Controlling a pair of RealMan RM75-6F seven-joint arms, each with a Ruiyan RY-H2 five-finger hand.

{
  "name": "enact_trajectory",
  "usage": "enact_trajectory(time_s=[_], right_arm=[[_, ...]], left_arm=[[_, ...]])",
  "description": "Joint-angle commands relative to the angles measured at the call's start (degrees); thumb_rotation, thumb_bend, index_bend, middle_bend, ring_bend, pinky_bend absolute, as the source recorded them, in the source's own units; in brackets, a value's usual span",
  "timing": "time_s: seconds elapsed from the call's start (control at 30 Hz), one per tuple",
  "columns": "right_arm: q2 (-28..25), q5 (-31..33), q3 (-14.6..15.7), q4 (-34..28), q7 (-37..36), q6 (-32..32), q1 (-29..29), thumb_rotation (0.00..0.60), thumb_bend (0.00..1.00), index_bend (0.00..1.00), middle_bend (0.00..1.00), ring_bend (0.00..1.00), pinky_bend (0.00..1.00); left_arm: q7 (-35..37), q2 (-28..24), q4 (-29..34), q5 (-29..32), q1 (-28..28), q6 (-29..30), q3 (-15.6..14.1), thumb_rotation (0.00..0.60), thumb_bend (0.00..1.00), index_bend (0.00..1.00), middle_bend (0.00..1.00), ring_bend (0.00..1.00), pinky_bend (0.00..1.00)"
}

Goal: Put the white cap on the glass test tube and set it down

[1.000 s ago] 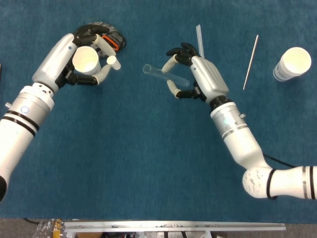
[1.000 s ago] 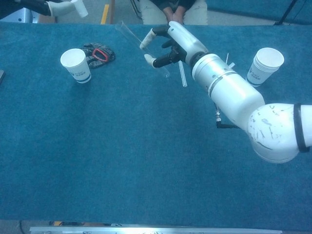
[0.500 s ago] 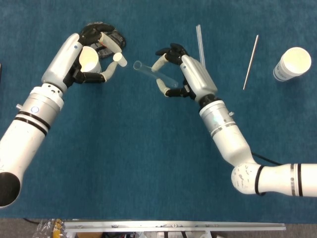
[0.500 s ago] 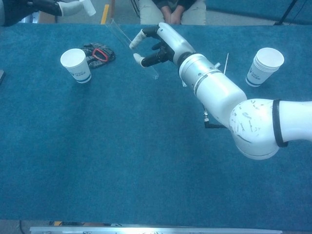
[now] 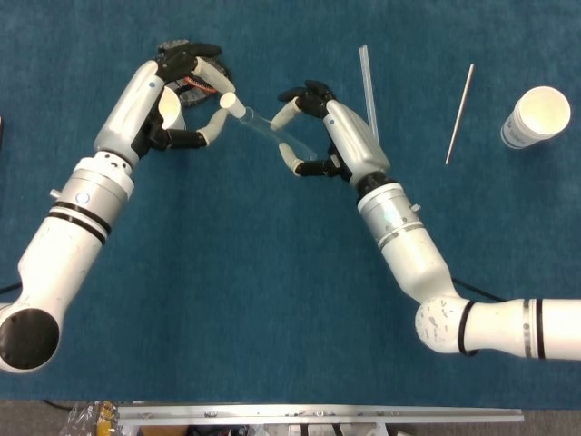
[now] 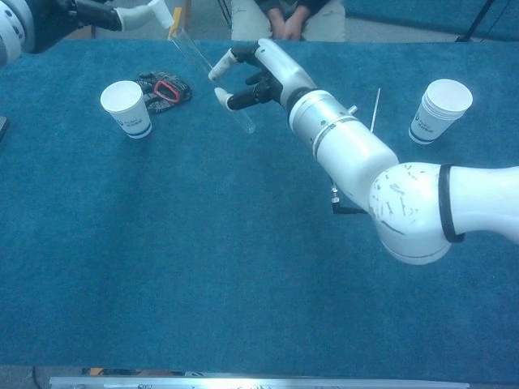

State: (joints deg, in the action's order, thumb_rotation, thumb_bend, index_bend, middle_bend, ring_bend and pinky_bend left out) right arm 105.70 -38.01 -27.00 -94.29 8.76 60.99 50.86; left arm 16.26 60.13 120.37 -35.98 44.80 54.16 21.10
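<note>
Blue cloth point(image 6: 203, 267) covers the table nearest to us; above it our right arm point(image 6: 389, 194) reaches across from the right side; our right hand point(image 5: 313, 127) is up off the cloth and pinches the glass tube point(image 5: 272, 134) between thumb and fingers, with the other fingers spread; the tube is tilted, its closed end by the right hand and its open end pointing toward our left hand point(image 5: 177, 100); the left hand pinches the white cap point(image 5: 229, 102) at its fingertips, with the other fingers curled; the cap is right at the open end of the tube, and we cannot tell if it is pushed on or only touching; in the chest view the cap point(image 6: 162, 11) and the tube point(image 6: 212, 81) sit high above the table; further back a paper cup point(image 6: 126, 108) stands on the cloth under the left hand; just beside it lies a dark thing with a red ring point(image 6: 165, 89); to the right lie a clear straw point(image 5: 367, 82) and a thin stick point(image 5: 459, 111), well apart from each other; far right stands a stack of paper cups point(image 6: 441, 109).
</note>
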Motion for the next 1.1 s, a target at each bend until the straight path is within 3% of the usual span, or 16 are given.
enact_trajectory(time_s=[0.03,1.1], right_arm=[[0.1,0.1,-0.1,0.1,-0.3,-0.1,0.0,0.6,0.43,0.66,0.25,0.05,0.18],[1.2,1.1,-1.4,1.3,-2.5,-0.4,0.0,0.6,0.43,0.67,0.25,0.05,0.18]], left_arm=[[-0.3,0.6,-0.3,0.2,0.1,0.1,0.1,0.6,0.4,0.44,0.16,0.0,0.09],[-2.2,6.4,-2.8,-0.7,-0.7,1.9,0.9,0.6,0.41,0.44,0.16,0.0,0.09]])
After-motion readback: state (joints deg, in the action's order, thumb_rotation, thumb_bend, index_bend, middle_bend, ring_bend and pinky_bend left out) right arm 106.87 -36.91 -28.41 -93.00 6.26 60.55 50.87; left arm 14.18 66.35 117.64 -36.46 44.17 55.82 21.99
